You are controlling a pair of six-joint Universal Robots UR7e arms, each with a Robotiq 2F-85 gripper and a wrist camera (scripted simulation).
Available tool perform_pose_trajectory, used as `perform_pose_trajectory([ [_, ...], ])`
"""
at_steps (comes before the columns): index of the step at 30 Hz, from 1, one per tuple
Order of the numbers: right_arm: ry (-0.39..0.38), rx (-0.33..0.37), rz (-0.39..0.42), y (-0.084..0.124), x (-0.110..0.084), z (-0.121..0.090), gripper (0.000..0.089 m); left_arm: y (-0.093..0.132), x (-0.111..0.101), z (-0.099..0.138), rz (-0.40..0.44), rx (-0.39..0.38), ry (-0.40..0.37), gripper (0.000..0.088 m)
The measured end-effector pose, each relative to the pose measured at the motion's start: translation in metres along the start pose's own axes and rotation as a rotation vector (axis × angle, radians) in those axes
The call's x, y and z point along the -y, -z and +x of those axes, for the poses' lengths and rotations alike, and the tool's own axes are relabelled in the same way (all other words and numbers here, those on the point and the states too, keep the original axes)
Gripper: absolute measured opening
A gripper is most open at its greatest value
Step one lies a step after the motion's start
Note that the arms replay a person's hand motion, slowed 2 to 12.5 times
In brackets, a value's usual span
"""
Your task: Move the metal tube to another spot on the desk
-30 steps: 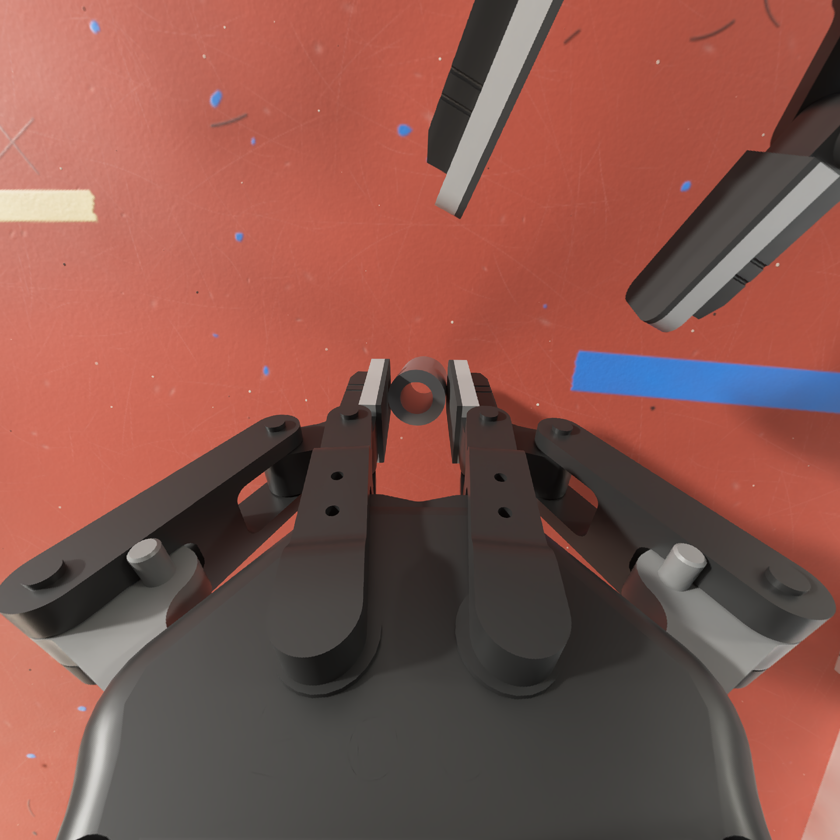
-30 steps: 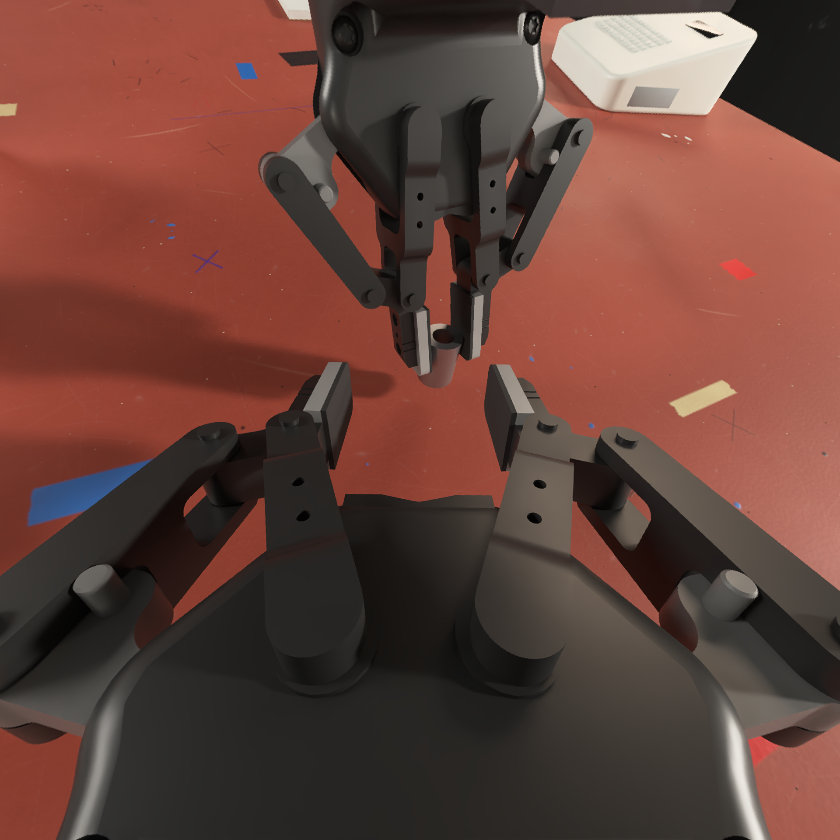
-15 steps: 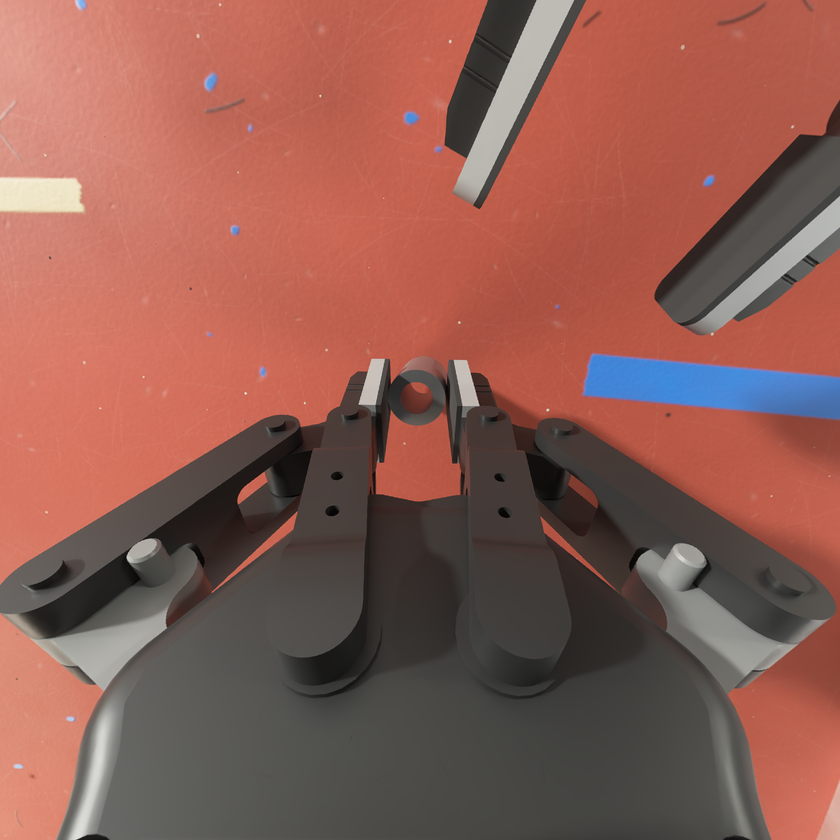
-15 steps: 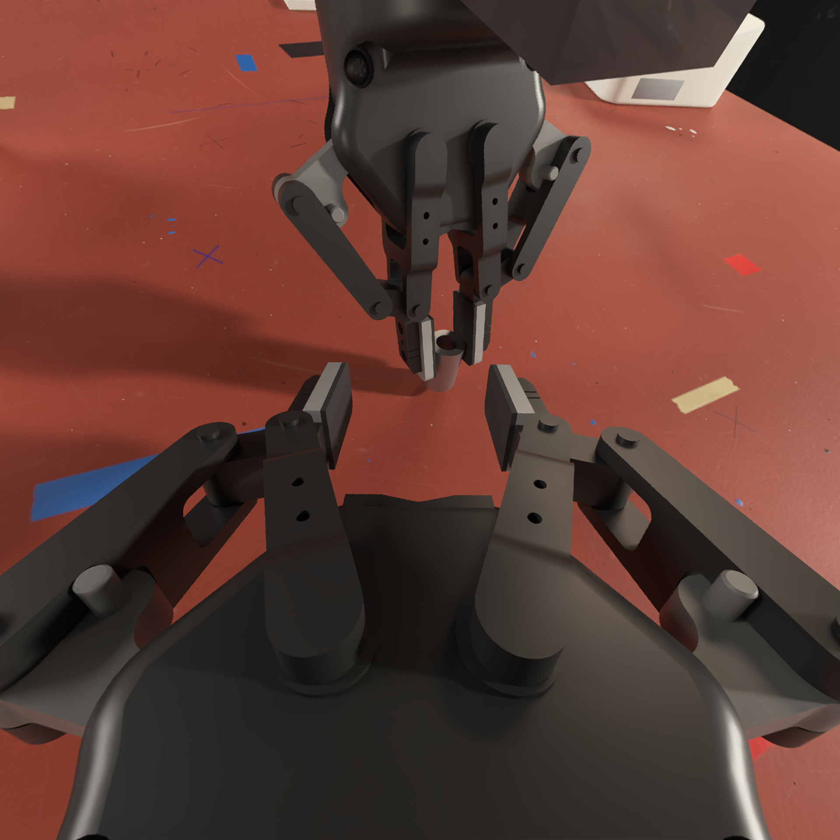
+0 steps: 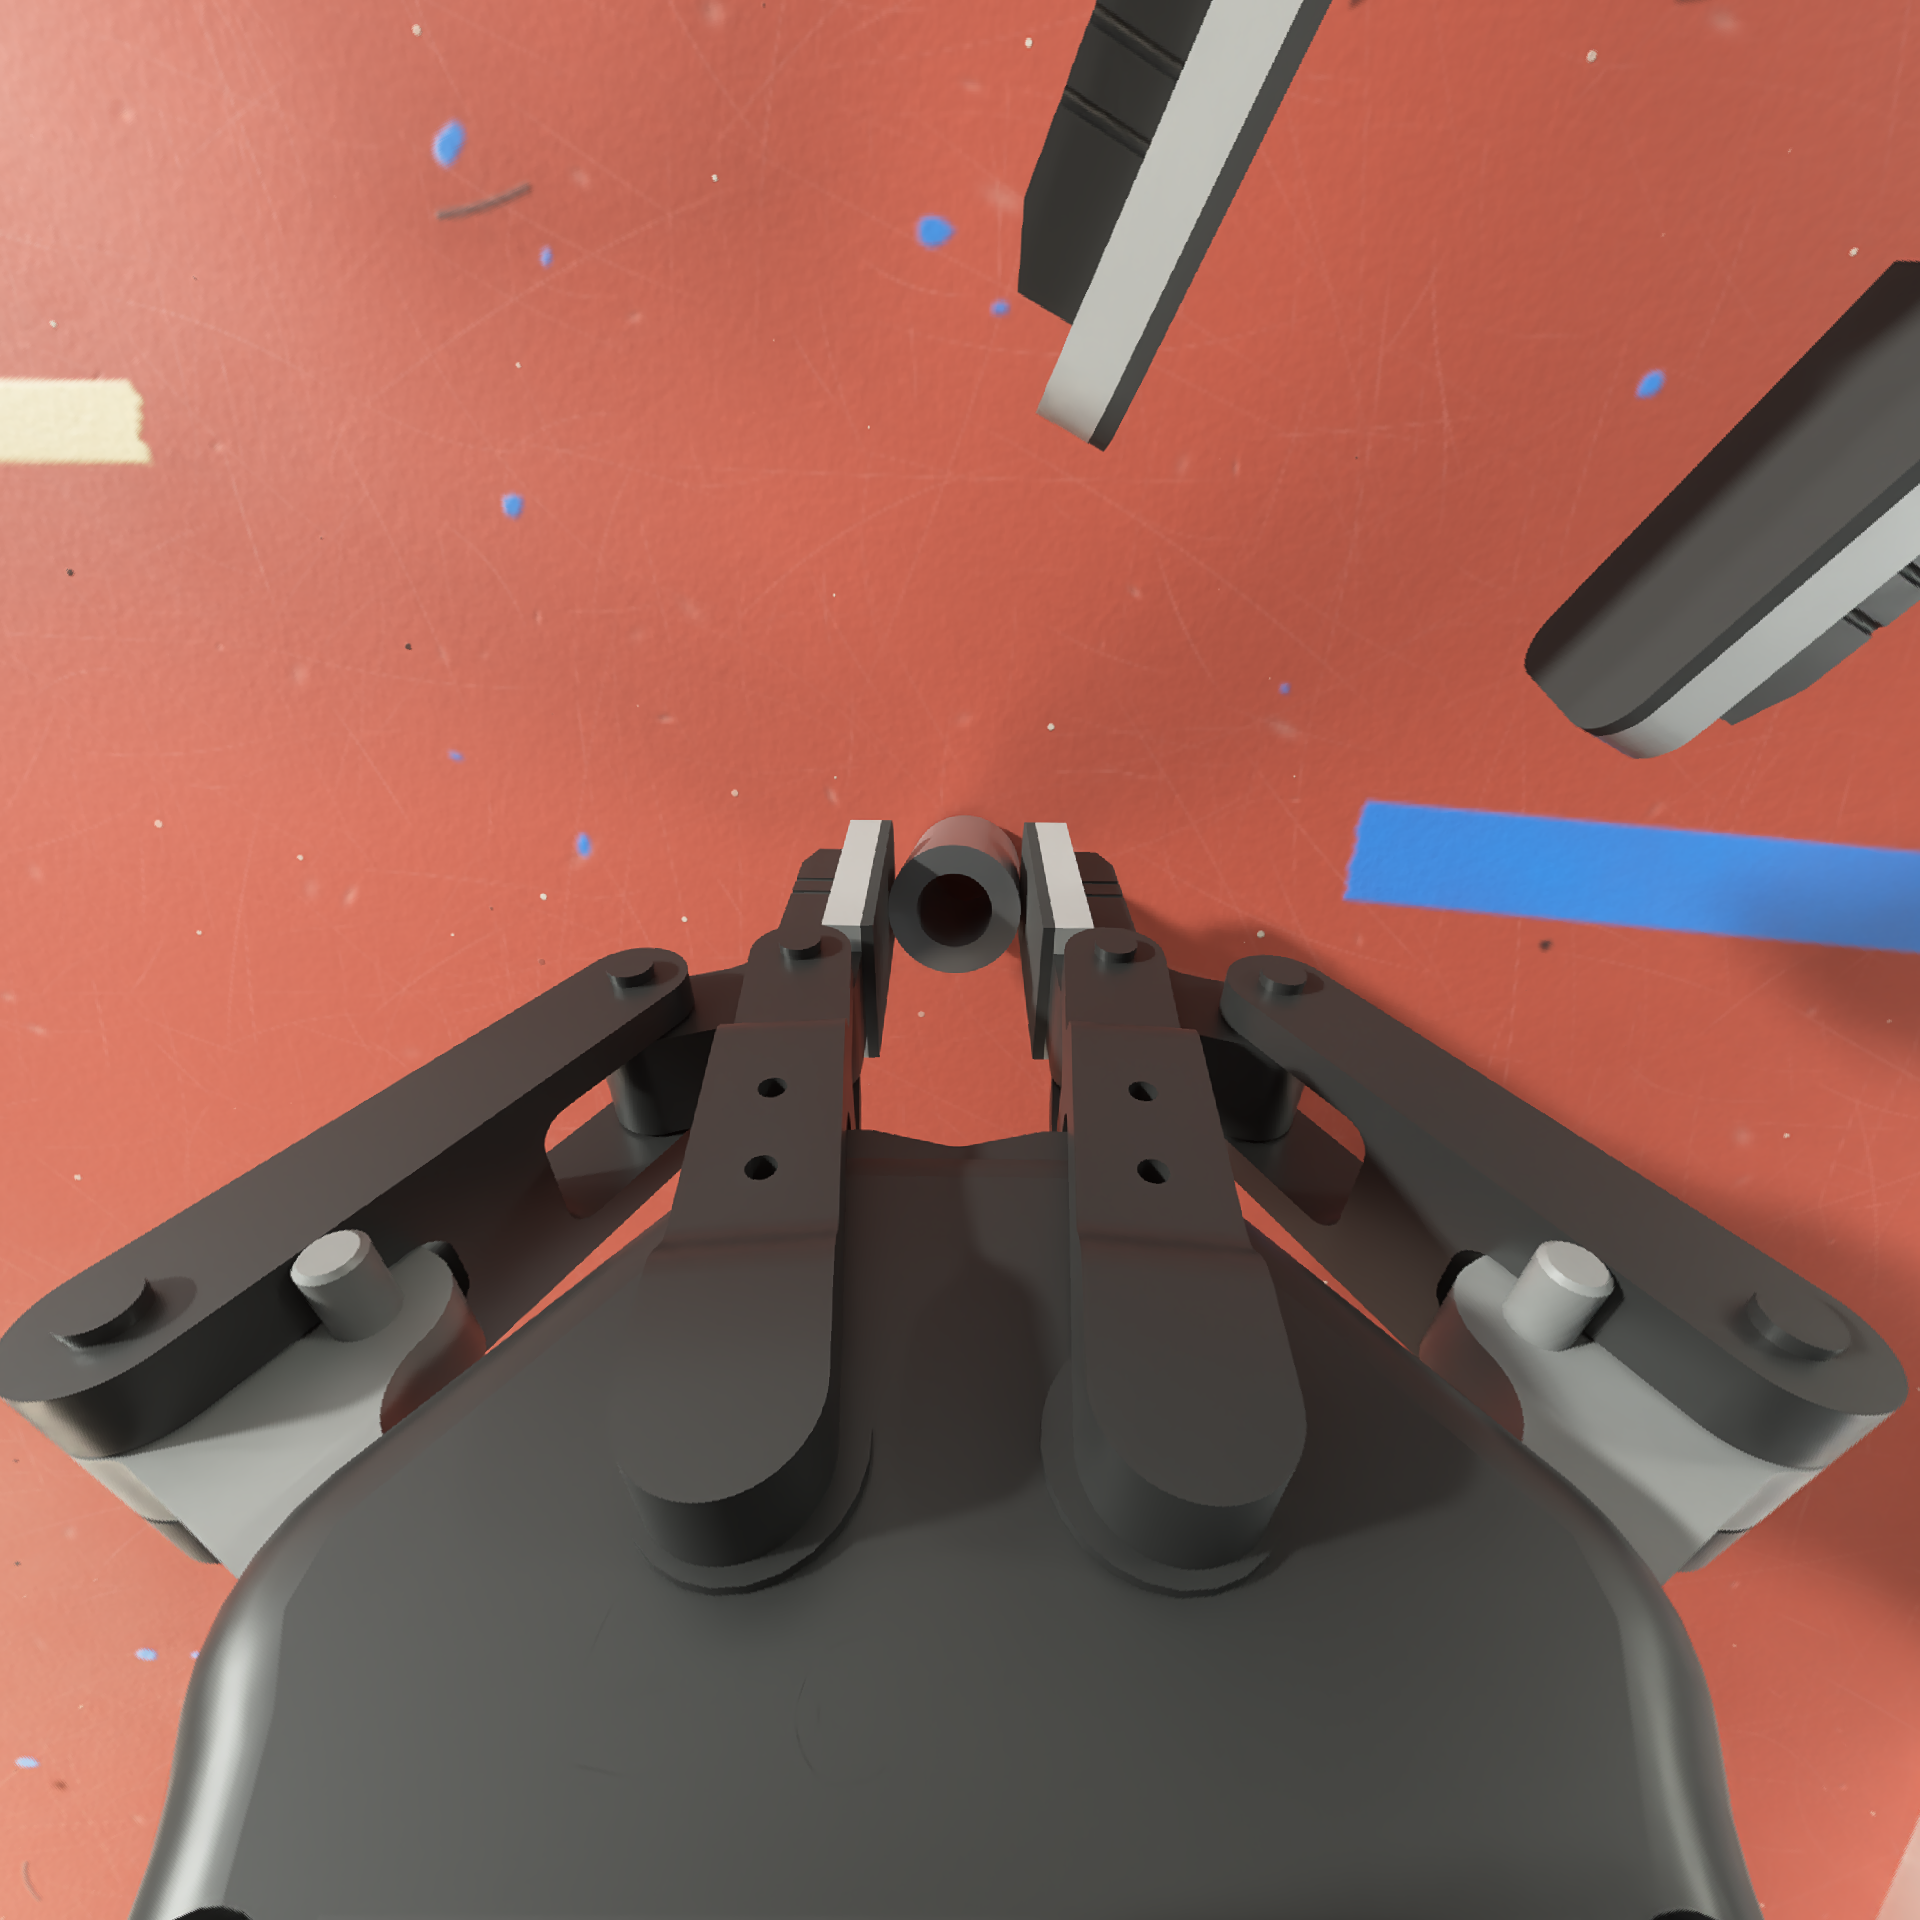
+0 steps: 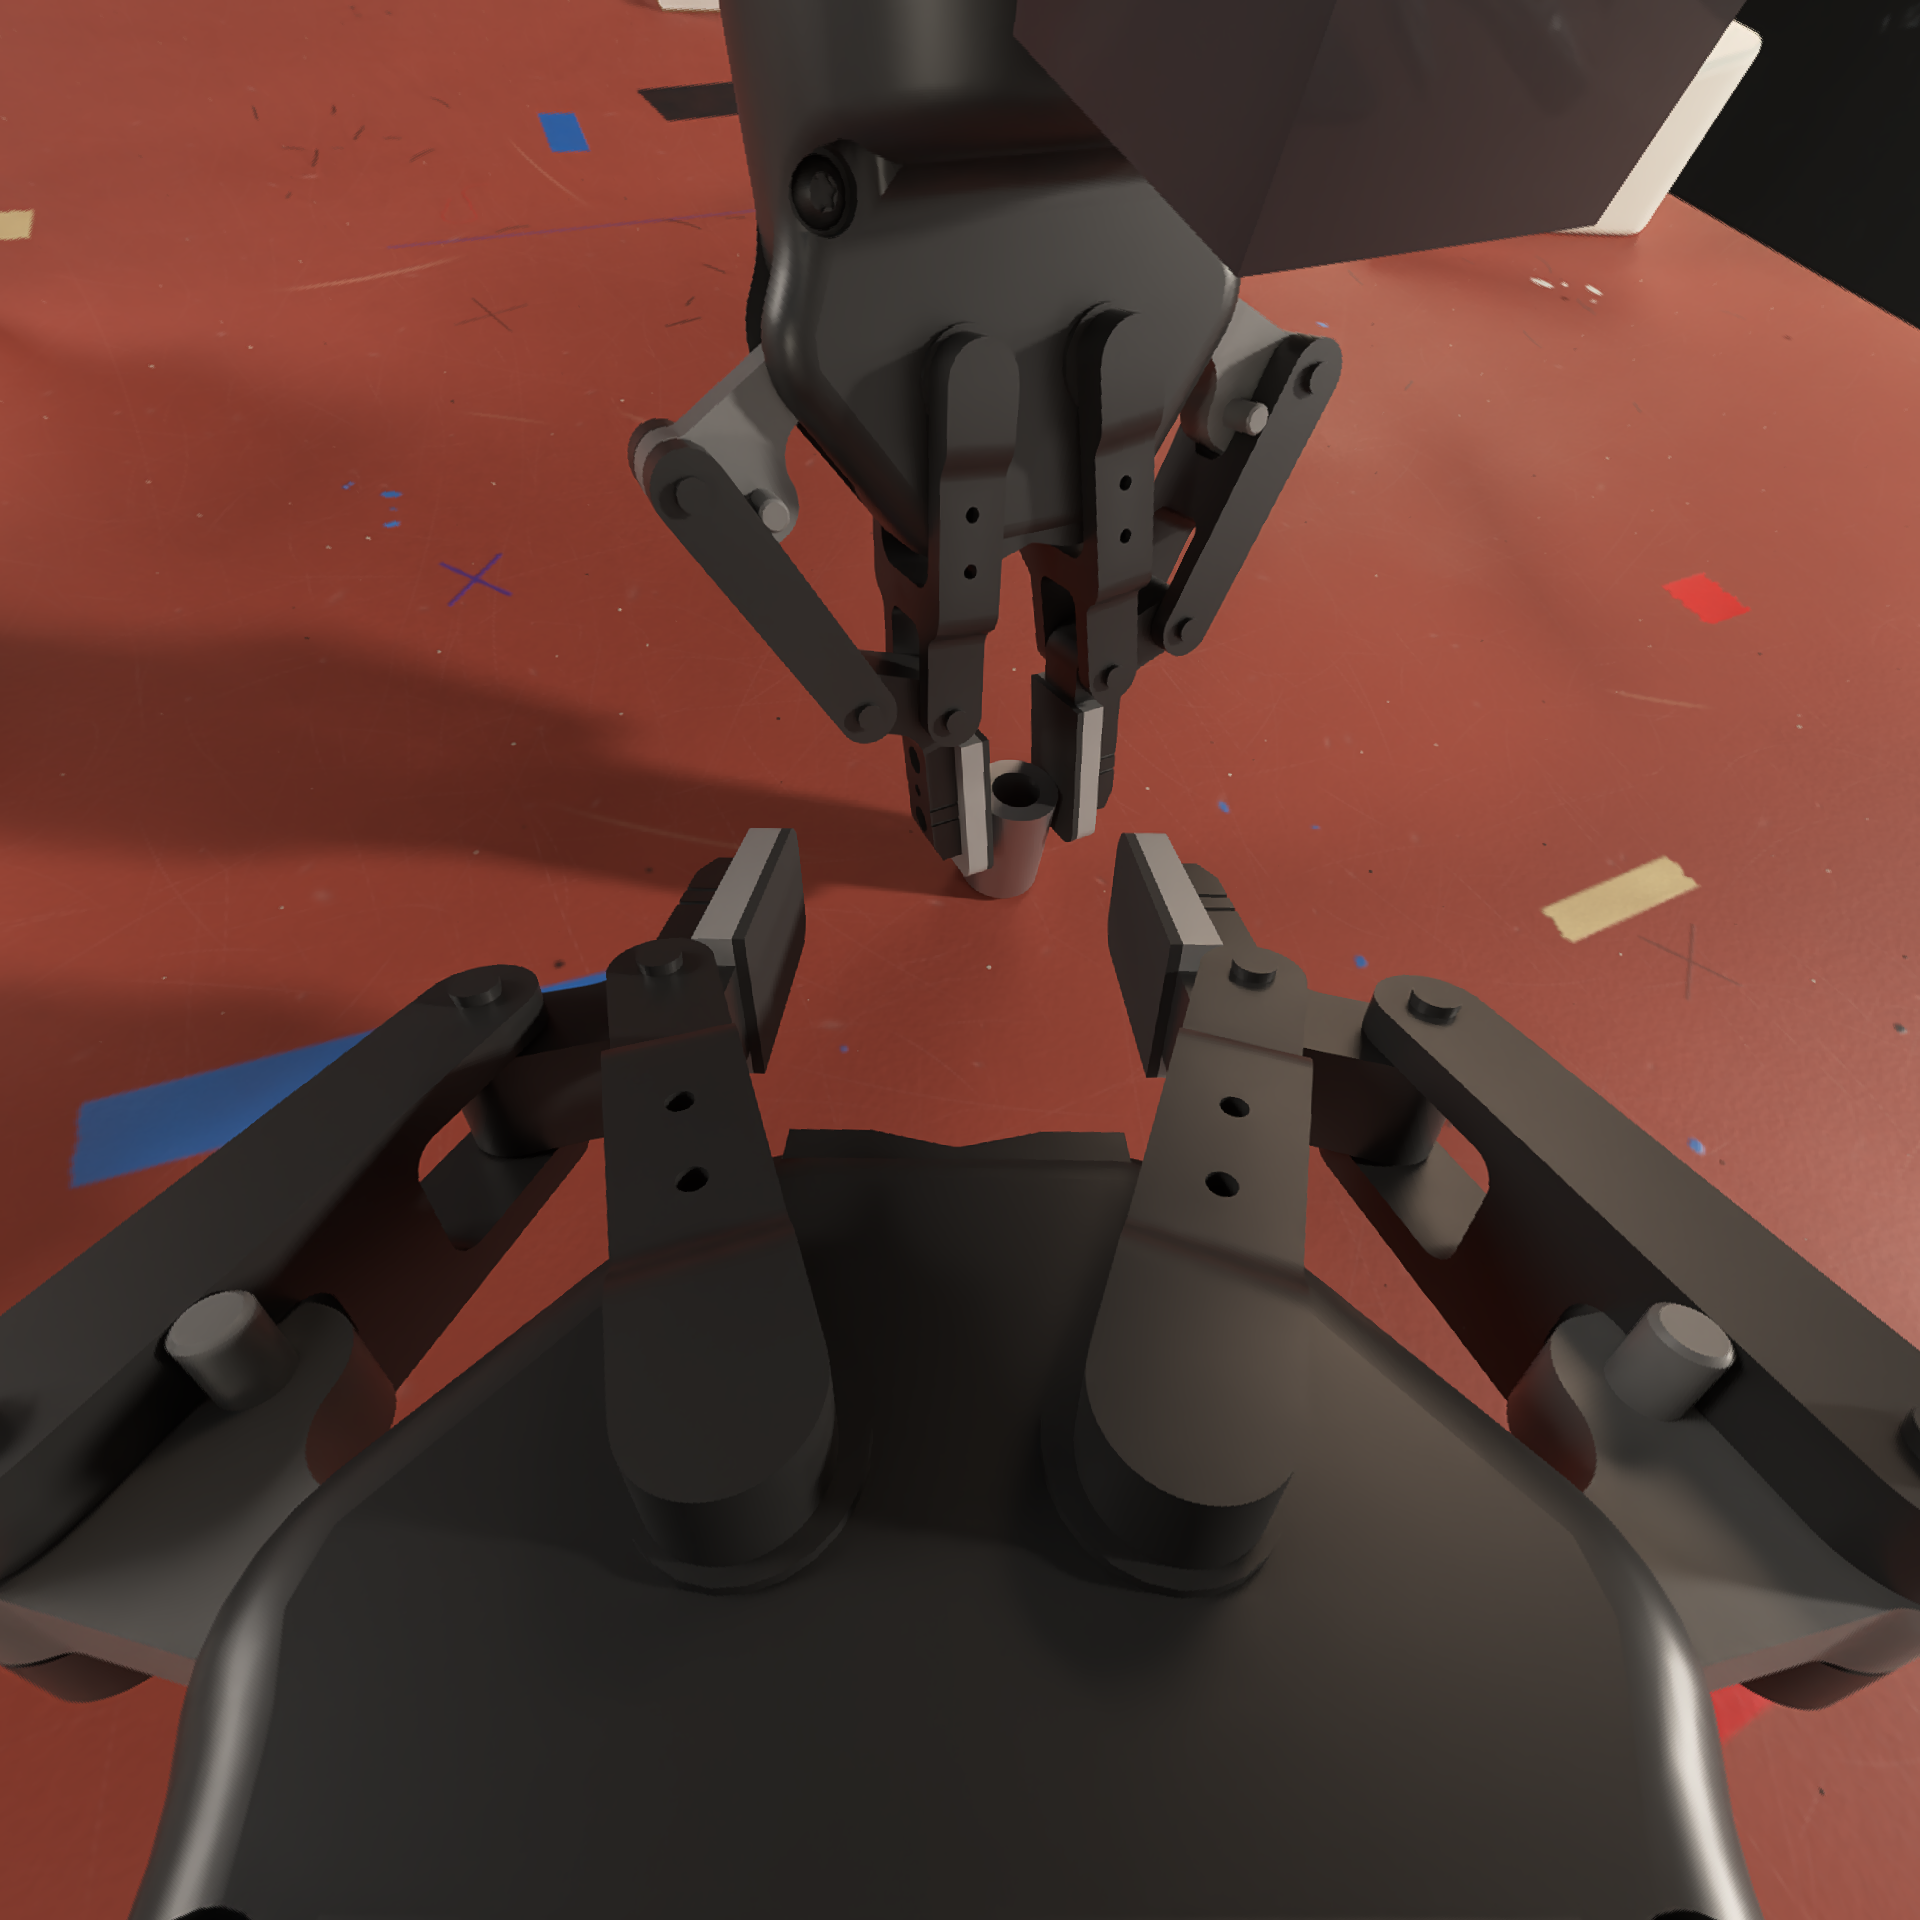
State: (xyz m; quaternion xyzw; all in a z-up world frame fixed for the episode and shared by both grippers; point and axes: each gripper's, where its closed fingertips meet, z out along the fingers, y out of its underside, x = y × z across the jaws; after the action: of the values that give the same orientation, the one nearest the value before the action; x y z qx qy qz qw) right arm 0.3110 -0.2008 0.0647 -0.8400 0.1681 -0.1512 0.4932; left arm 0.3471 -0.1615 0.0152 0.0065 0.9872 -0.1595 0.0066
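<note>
The metal tube (image 5: 954, 902) is a short grey hollow cylinder. It stands upright between the pads of my left gripper (image 5: 956, 883), which is shut on it. In the right wrist view the tube (image 6: 1013, 847) has its lower end at the red desk (image 6: 1455, 727), with the left gripper (image 6: 1023, 821) coming down on it from above. My right gripper (image 6: 956, 914) is open and empty, just in front of the tube. Its two fingers (image 5: 1143, 208) show at the upper right of the left wrist view.
Tape strips lie flat on the desk: blue (image 5: 1621, 878), beige (image 5: 68, 421), beige (image 6: 1616, 899) and red (image 6: 1704, 597). A white box (image 6: 1683, 135) stands at the far right edge, partly behind the left arm. The desk's edge runs behind it.
My left gripper has come down with the tube, whose lower end now meets the desk. The right gripper has stayed open and nearly still.
</note>
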Motion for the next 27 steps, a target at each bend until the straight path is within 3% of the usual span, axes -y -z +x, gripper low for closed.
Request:
perform_pose_trajectory([
  [21,-0.003,0.001,-0.001,0.000,-0.001,0.000,0.0536,0.006,-0.001,0.000,0.011,0.000,-0.012,0.0214],
  [25,-0.004,0.003,-0.002,0.000,-0.001,0.000,0.0537,0.013,0.001,0.000,0.034,0.004,-0.010,0.0373],
  [27,-0.004,0.003,-0.003,-0.001,-0.001,0.000,0.0537,0.017,0.002,0.000,0.048,0.006,-0.009,0.0402],
])
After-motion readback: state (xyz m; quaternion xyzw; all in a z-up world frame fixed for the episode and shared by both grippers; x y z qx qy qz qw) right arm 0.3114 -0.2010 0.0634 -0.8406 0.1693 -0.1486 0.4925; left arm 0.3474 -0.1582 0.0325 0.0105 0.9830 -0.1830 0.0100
